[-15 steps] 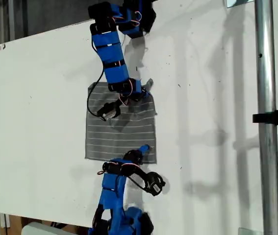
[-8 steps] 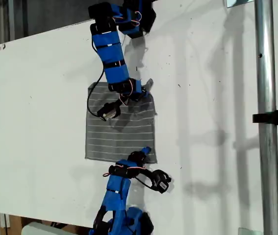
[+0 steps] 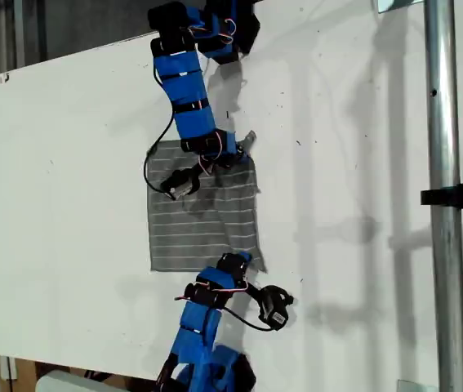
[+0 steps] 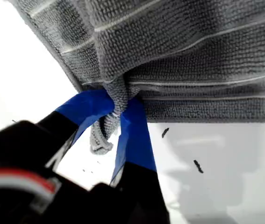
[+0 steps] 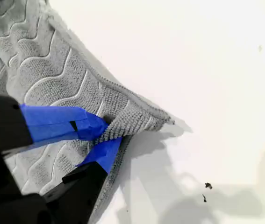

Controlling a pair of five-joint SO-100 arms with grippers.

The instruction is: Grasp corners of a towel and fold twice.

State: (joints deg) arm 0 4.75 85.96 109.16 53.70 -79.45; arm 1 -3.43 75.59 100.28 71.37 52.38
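Both claws pinch towel (image 3: 202, 216) corners: first claw (image 4: 118, 112), second claw (image 5: 105, 132); thin grips, uneven pull may slip one.

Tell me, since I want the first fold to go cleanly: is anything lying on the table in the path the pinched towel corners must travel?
Nothing visible does. My first gripper and my second gripper each pinch a corner of the towel; the table around is bare.

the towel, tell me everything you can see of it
The towel is a thin grey cloth rectangle with evenly spaced thin white stripes, soft and knitted-looking up close. It lies mostly flat on the white table, slightly rumpled near its far edge. Two corners on the exterior view's right side are pinched: one bunched in my first pincer, the other in my second pincer, both shut on the fabric.
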